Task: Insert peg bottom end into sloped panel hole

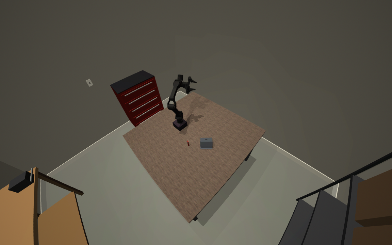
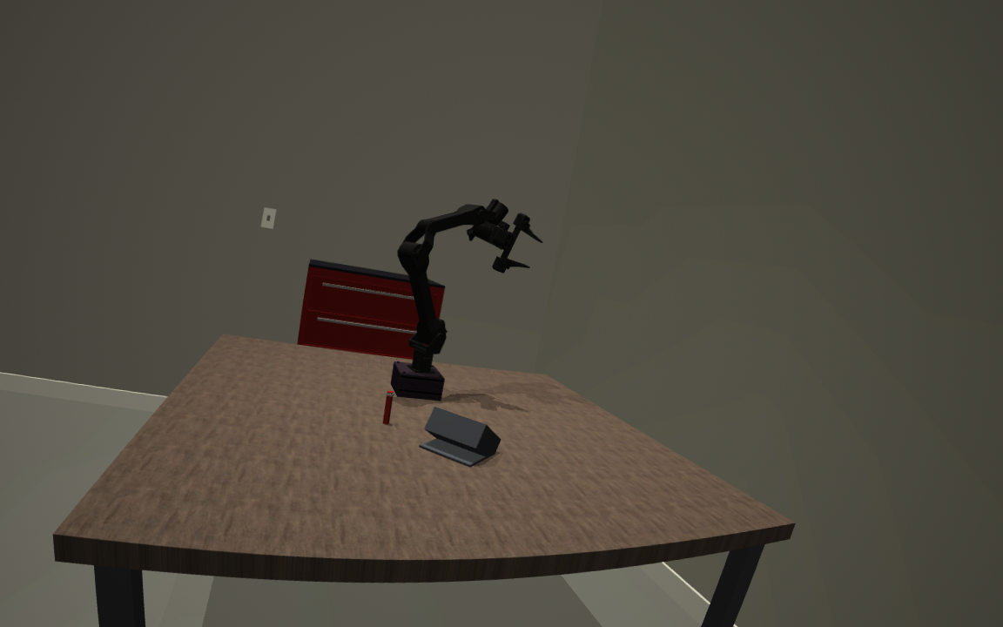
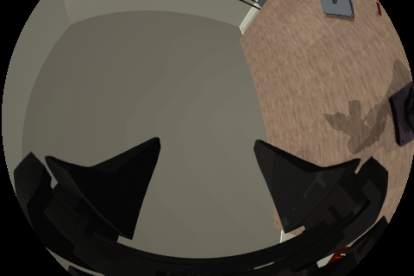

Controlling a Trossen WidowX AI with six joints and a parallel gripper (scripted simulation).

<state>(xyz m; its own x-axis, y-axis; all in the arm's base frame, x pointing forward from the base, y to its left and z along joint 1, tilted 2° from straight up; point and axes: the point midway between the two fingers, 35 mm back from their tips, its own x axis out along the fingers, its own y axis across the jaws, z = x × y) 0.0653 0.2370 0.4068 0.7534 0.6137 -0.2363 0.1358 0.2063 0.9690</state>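
Jaws spread wide and empty, raised high above the worktop (image 2: 271, 468). Red peg (image 2: 387, 407) upright just beside the sloped panel (image 2: 461, 436), apart.

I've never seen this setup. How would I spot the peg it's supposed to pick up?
Start at the big brown wooden table and find the black robot arm's base near its far edge. Just in front of that base stands a small red upright peg, beside a dark grey sloped panel. It is the only thin, red, standing thing on the table top.
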